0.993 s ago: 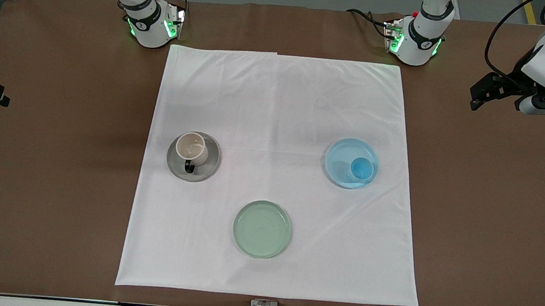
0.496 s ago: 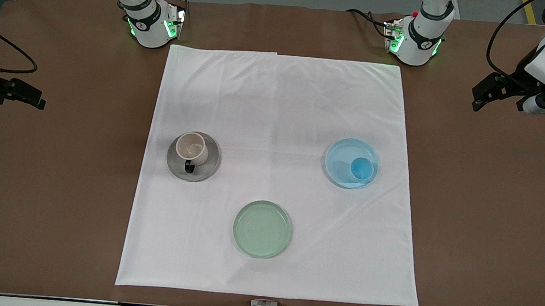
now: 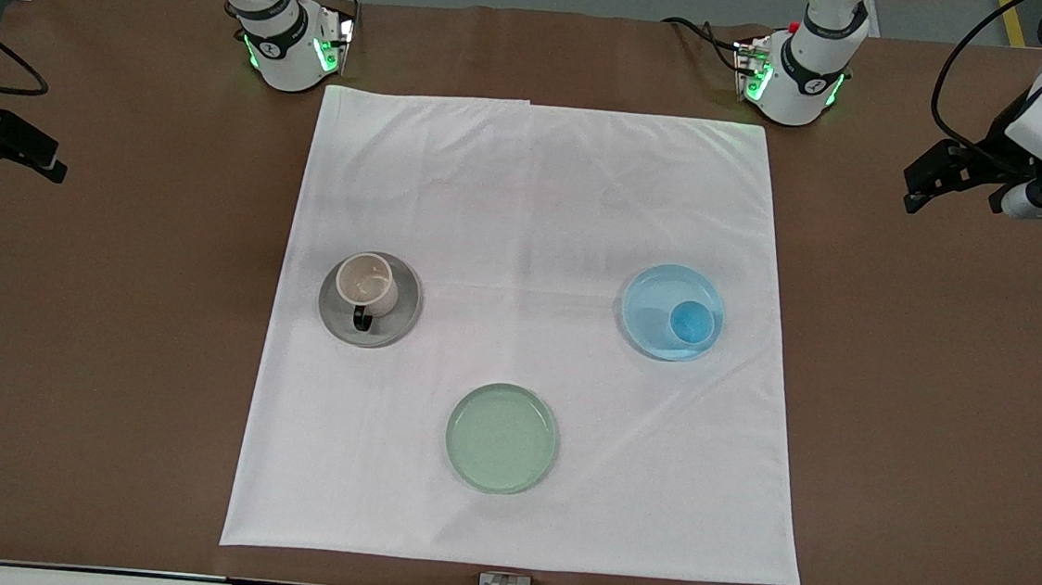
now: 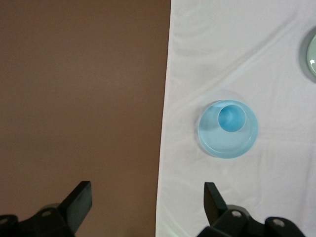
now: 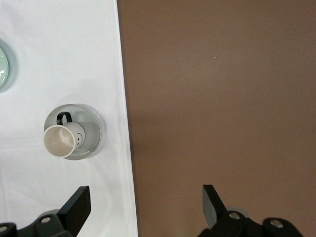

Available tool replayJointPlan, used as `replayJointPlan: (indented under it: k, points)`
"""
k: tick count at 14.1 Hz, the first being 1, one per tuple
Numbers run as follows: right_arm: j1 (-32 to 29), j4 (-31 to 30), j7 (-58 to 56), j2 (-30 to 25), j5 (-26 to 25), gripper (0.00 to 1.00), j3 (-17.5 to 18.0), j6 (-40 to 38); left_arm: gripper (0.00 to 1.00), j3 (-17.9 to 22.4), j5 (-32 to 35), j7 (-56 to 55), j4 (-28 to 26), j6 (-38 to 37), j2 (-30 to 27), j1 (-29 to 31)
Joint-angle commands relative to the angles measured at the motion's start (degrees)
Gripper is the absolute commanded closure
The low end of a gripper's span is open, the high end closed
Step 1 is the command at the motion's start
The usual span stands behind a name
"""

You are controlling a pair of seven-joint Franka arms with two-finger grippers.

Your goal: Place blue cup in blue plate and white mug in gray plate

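White cloth: wrist views show left claw, right claw seemingly agape, empty.

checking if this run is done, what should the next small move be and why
Probably none beyond parking both arms. The blue cup sits upright in the blue plate, and the white mug stands on the gray plate. The left gripper and right gripper are open, holding nothing, over bare table off the cloth's edges. Both placements look finished.
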Motion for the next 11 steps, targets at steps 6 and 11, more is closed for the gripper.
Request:
replayJointPlan:
  k: [6, 11]
  points:
    - [0.25, 1.37, 1.17, -0.79, 0.32, 0.0, -0.43, 0.25, 0.0, -0.07, 0.22, 2.46, -0.59, 0.4, -0.45, 0.4]
    - [0.08, 1.56, 0.99, -0.52, 0.32, 0.0, -0.43, 0.78, 0.0, -0.07, 0.22, 2.54, -0.59, -0.04, -0.54, 0.4]
